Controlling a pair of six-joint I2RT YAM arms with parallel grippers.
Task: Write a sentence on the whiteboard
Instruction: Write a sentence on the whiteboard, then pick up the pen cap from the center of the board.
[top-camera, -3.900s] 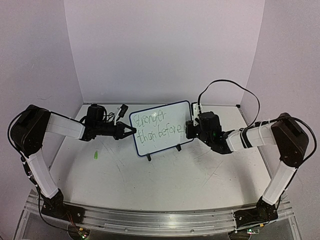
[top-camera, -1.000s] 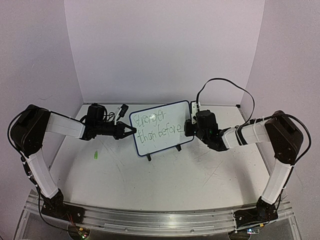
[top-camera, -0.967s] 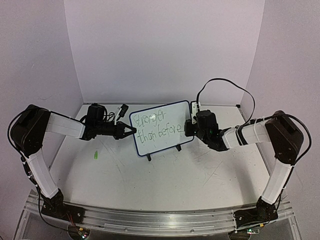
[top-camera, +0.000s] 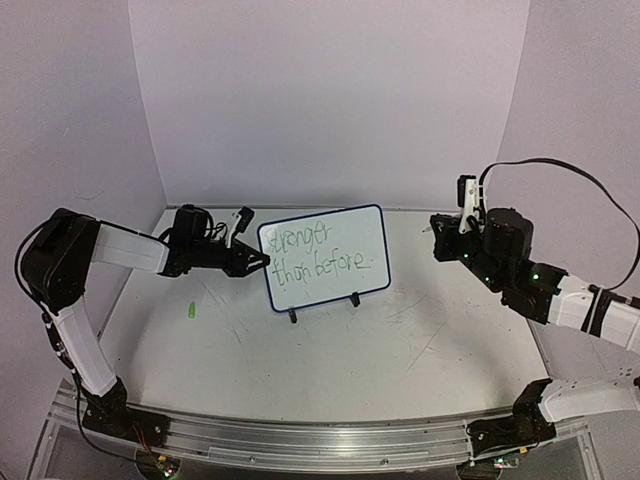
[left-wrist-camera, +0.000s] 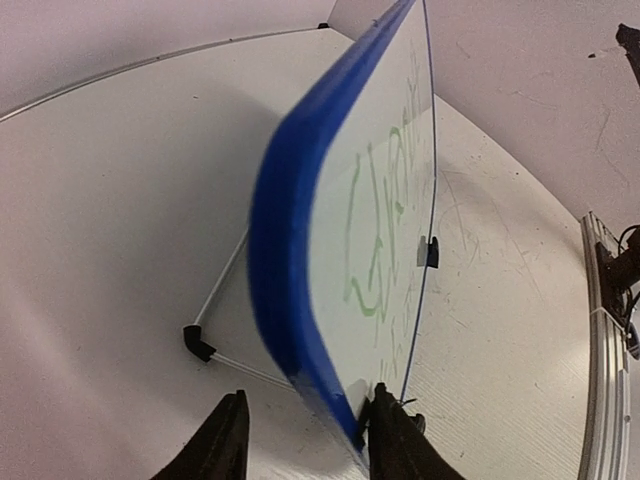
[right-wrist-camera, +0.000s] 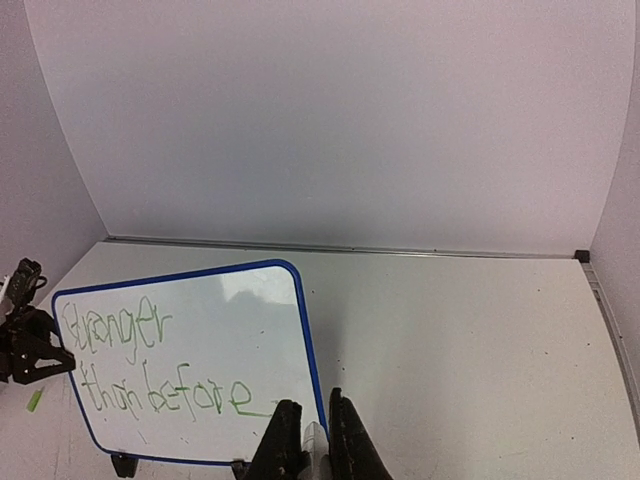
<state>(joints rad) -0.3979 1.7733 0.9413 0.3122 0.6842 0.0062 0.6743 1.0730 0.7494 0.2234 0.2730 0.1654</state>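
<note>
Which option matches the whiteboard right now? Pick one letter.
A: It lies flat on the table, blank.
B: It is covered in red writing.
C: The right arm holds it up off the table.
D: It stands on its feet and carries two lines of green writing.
D: the whiteboard stands on its black feet on the table, and the sentence crosses it in two green lines.

pen (right-wrist-camera: 313, 440): white, mostly hidden | green bit (top-camera: 189, 312), maybe cap: on table (top-camera: 330, 370)

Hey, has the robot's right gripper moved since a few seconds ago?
Yes. The right gripper has pulled back rightward from the small blue-framed white whiteboard, whose right edge it was beside earlier; a gap now separates them.
</note>
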